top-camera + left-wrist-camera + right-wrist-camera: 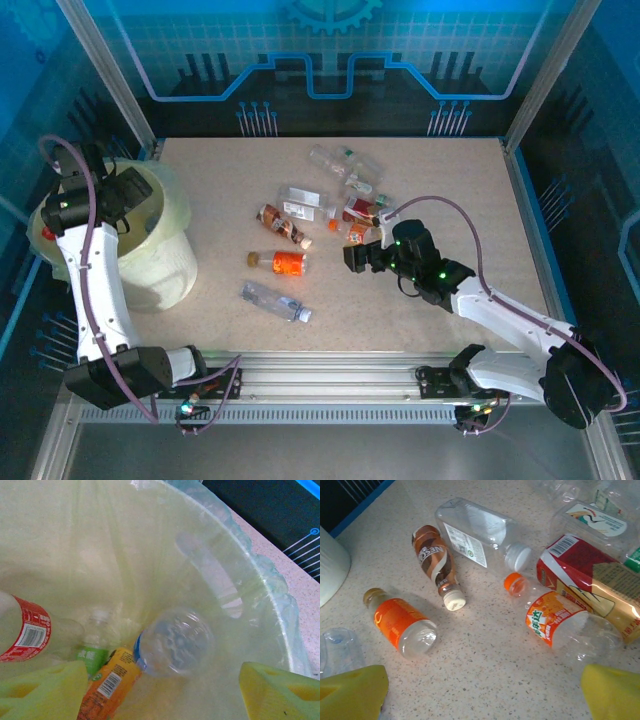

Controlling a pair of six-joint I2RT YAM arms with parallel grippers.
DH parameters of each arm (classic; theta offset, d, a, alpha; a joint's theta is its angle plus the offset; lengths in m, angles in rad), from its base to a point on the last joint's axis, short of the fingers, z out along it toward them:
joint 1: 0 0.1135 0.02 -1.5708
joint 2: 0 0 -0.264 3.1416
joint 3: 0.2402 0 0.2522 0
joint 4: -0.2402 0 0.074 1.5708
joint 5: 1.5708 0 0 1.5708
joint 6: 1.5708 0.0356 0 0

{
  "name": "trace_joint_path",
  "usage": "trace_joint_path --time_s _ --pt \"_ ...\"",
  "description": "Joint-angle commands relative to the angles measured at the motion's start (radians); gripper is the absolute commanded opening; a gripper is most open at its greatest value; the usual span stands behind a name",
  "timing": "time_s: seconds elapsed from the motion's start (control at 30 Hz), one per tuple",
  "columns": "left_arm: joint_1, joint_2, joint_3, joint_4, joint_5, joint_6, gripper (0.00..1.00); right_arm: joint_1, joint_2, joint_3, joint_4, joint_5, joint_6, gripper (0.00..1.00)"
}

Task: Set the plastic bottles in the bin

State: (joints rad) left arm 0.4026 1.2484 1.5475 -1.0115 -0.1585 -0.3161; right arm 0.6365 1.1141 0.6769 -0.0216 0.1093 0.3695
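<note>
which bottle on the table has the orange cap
The crushed orange-and-white-label bottle; the clear bottle has a white cap, the brown swirl bottle a cream one.

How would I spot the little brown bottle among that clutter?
Find the big cream bin on the left, then the bottles scattered beside it. The brown bottle lies beyond an orange one; only it has a brown swirled label.

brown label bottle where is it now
Top view: the brown label bottle lies centre-left, between the clear flat bottle beyond it and the orange label bottle nearer the arms.
</note>
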Motion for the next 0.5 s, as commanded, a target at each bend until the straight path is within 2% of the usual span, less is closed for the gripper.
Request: trace_joint_path --time_s 0.0,0.2,0.47 --pt "-0.028 -0.028 0.029 0.023 0.041 -0.017 0.83 0.006 -0.01 0.015 -0.025 0.067 0.028 1.0" --pt "-0.107 -0.068 0.05 0.064 0.111 -0.019 0.89 -0.053 -0.005 0.006 -0.053 0.073 0.036 1.0" --pt "-0.219 -0.131 0.017 0.227 0.296 -0.053 0.99 -0.253 0.053 0.04 -0.122 -0.081 -0.02 1.0"
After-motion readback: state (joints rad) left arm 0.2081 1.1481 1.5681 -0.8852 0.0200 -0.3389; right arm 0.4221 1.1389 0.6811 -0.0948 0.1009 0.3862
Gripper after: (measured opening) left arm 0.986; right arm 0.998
